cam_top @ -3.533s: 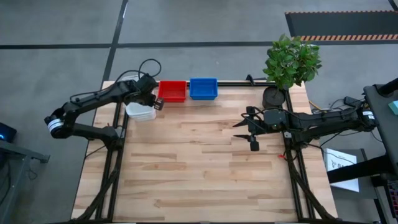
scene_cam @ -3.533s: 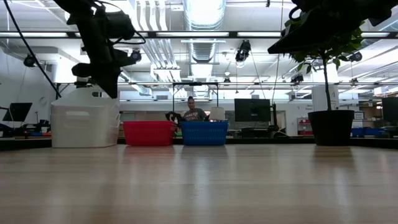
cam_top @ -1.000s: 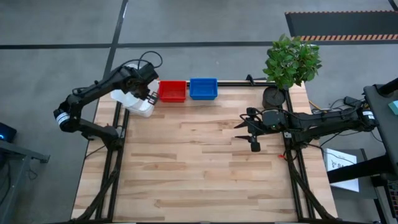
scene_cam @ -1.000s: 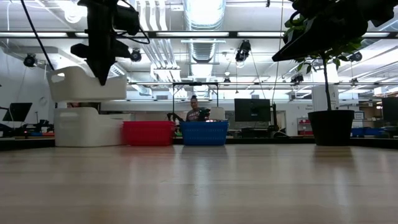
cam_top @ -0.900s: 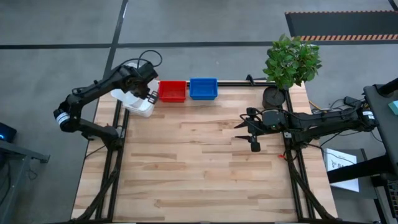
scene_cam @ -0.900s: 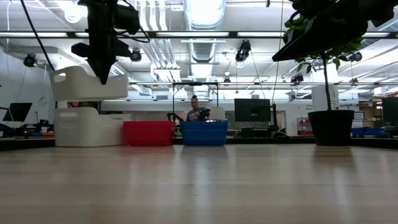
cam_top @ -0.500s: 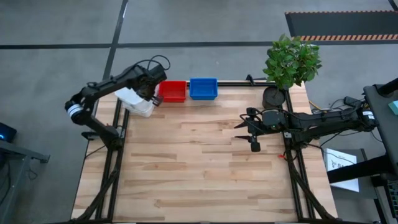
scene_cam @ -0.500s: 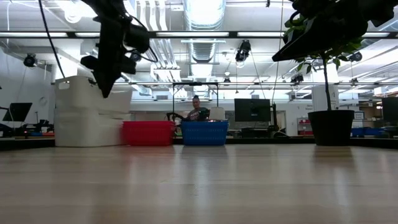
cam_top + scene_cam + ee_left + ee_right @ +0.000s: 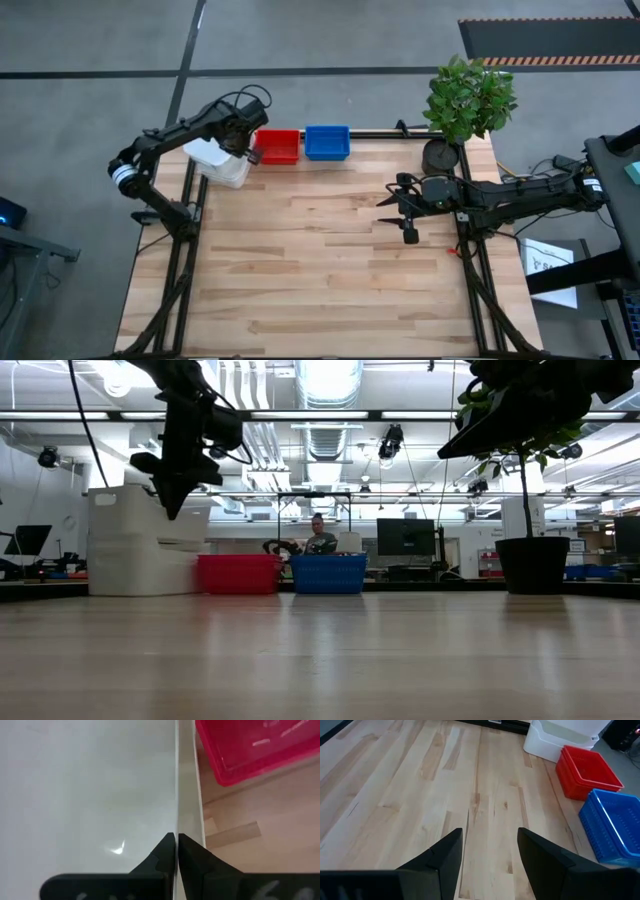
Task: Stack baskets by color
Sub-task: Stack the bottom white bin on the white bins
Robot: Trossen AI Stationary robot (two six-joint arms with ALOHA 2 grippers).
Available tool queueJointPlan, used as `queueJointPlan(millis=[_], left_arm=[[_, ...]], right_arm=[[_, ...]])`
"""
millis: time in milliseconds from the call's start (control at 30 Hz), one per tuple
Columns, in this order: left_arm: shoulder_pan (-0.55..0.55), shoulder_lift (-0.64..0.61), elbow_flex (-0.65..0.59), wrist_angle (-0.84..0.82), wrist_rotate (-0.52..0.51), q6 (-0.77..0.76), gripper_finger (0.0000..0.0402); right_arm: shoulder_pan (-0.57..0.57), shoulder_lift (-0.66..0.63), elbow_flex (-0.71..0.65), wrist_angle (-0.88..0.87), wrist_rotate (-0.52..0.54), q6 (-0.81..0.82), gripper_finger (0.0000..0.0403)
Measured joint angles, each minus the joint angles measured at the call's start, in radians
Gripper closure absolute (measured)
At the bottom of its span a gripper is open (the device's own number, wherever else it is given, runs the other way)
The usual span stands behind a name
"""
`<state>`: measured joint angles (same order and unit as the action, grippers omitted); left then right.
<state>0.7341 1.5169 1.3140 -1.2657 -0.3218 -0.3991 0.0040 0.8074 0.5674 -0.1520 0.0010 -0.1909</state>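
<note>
The right gripper (image 9: 405,212) hangs over the right side of the wooden table (image 9: 330,270), well apart from the baskets, its two dark fingers (image 9: 442,857) partly open with nothing between them. Across the boards, along the table's far edge, the baskets stand in a row. The blue baskets (image 9: 327,143) are a nested stack with perforated mesh walls, just beside the red baskets (image 9: 276,147), a like stack of the same shallow rectangular shape; the right wrist view shows the red rims layered one inside another. At the far left corner sit the white baskets (image 9: 218,165), smooth and pale, with the top white one (image 9: 140,513) sitting higher than the red and blue stacks in the low view. The left gripper (image 9: 246,150) is at that white stack, on the side next to the red one, its fingers (image 9: 192,865) pressed together on the thin white wall at the rim. Faint raised marks show on the red base in the left wrist view, too small to read. A black plant pot (image 9: 440,155) with a green plant stands at the far right corner. Beyond the table a person (image 9: 318,540) is in the room.
</note>
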Motion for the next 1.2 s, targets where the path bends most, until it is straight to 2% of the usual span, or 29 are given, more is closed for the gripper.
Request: queueJointPlan(millis=[500, 867, 1200], left_arm=[[0.000, 0.009, -0.006, 0.042, 0.004, -0.063, 0.0401], [-0.001, 0.008, -0.006, 0.061, 0.079, -0.075, 0.0401], [-0.001, 0.008, -0.010, 0.082, 0.079, -0.079, 0.0401]], right_arm=[[0.000, 0.000, -0.007, 0.000, 0.000, 0.000, 0.0220], [0.000, 0.000, -0.008, 0.000, 0.000, 0.000, 0.0220], [0.000, 0.000, -0.009, -0.001, 0.000, -0.002, 0.0220]])
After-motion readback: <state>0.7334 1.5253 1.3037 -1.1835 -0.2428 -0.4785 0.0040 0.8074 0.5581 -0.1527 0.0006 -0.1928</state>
